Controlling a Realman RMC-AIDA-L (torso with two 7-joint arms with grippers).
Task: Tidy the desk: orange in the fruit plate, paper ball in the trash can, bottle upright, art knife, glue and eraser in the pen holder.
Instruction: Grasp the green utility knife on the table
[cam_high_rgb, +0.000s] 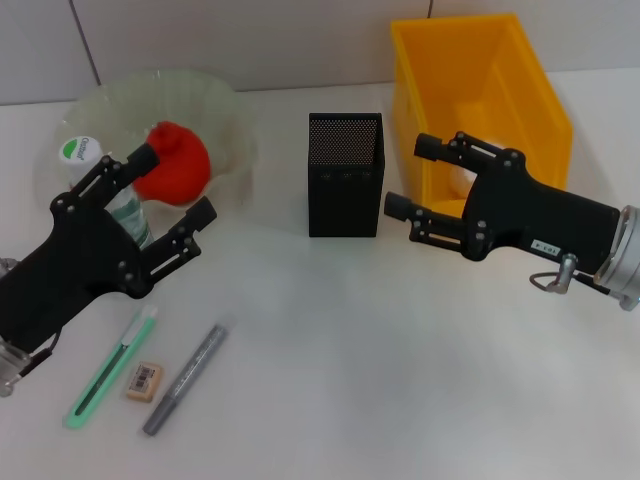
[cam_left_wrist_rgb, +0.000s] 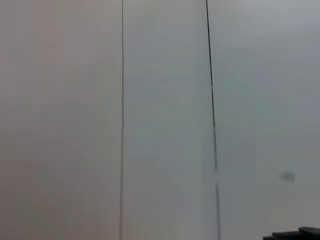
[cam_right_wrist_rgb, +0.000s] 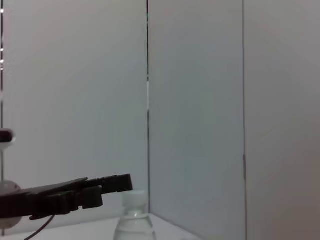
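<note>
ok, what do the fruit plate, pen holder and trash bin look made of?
Round translucent green-tinted fruit plate: glass or clear plastic, glossy, since the wall shows through it. Square black pen holder: probably metal mesh, matte, finely perforated. Yellow rectangular bin: moulded plastic, smooth with a slight sheen.

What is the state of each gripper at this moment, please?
Left gripper: open, holding nothing, fingers in front of the bottle.
Right gripper: open, empty, beside the pen holder.
</note>
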